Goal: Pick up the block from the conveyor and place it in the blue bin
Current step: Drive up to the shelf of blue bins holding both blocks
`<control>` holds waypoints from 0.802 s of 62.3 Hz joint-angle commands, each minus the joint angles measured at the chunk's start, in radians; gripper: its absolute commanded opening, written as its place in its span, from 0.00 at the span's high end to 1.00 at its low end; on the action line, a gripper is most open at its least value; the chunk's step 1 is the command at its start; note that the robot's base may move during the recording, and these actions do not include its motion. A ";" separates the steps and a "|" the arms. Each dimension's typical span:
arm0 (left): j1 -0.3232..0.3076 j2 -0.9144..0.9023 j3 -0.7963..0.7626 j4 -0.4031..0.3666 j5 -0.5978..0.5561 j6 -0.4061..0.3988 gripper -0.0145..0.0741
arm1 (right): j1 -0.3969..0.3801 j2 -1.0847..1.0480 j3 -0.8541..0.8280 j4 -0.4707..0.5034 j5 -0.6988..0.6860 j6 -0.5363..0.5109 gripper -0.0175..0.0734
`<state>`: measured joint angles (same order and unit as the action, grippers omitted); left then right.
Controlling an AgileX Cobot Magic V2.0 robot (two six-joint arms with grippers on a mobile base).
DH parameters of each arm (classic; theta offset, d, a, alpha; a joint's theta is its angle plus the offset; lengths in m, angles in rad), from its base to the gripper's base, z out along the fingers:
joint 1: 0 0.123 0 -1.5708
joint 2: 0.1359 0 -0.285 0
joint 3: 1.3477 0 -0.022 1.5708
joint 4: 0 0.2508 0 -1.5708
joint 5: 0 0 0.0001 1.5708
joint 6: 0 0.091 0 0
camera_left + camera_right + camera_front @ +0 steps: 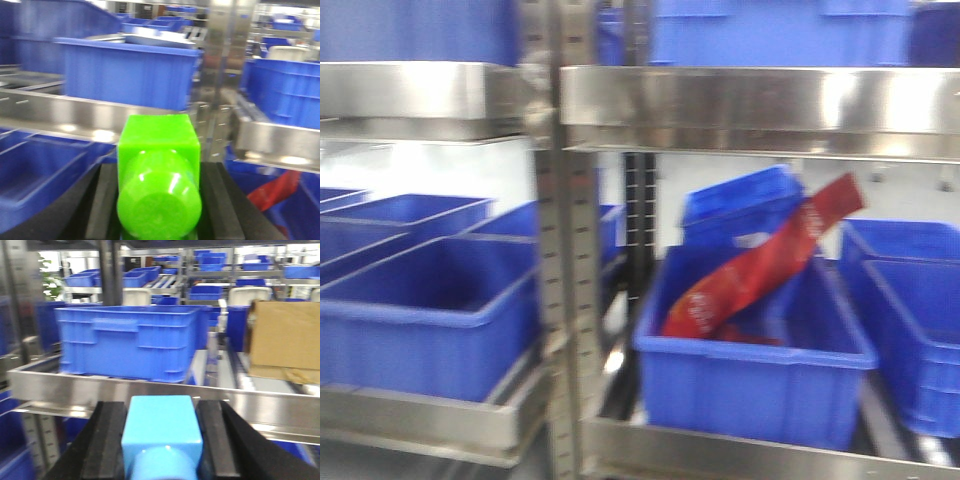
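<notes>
Two-arm rig facing steel racking loaded with blue bins; roller-conveyor lanes are in view in the background of both wrist pictures. The left pincer (159, 202) is clamped on a green block (159, 165), held between black pads (105, 205). The right pincer (161, 442) is clamped likewise on a light-blue block (161, 422). Each block sits before a steel shelf rail (75, 112), apart from it, with a blue bin (125, 75) standing on the shelf beyond.

Risks, as judged:
(a) The rail lies between each block and the bin behind it. A low approach is likely to strike block or pincer against the steel edge and loosen the grip.
(b) Each block appears to be smooth, glossy moulded plastic: a square body ending in a rounded stud toward the camera. Such a surface offers the pads little friction, so a jolt could let it slide or twist.
(c) In the front view the open bin (750, 385) already holds a red packet (760, 265) leaning across it, and the upper shelf (760, 100) limits the height for entry. A block released there could bounce off the packet.
(d) A cardboard box (285, 340) stands right of the bin in the right wrist view and would be a wrong target.

Materials: the bins are matt plastic with ribbed, straight walls and thickened rims. The racking is brushed, reflective steel, and the pads are dark and look foam-like
</notes>
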<state>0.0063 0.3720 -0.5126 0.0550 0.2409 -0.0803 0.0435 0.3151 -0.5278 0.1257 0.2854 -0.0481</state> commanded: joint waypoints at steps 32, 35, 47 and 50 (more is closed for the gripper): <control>-0.005 -0.005 0.001 0.003 -0.026 -0.006 0.96 | -0.002 -0.002 -0.008 0.000 -0.024 -0.001 0.98; -0.005 -0.005 0.001 0.003 -0.026 -0.006 0.96 | -0.002 -0.002 -0.008 0.000 -0.024 -0.001 0.98; -0.005 -0.005 0.001 0.003 -0.026 -0.006 0.96 | -0.002 -0.002 -0.008 0.000 -0.024 -0.001 0.98; -0.005 -0.005 0.001 0.003 -0.026 -0.006 0.96 | -0.002 -0.002 -0.008 0.000 -0.024 -0.001 0.98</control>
<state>0.0063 0.3720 -0.5126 0.0550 0.2409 -0.0803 0.0435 0.3151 -0.5278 0.1257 0.2854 -0.0500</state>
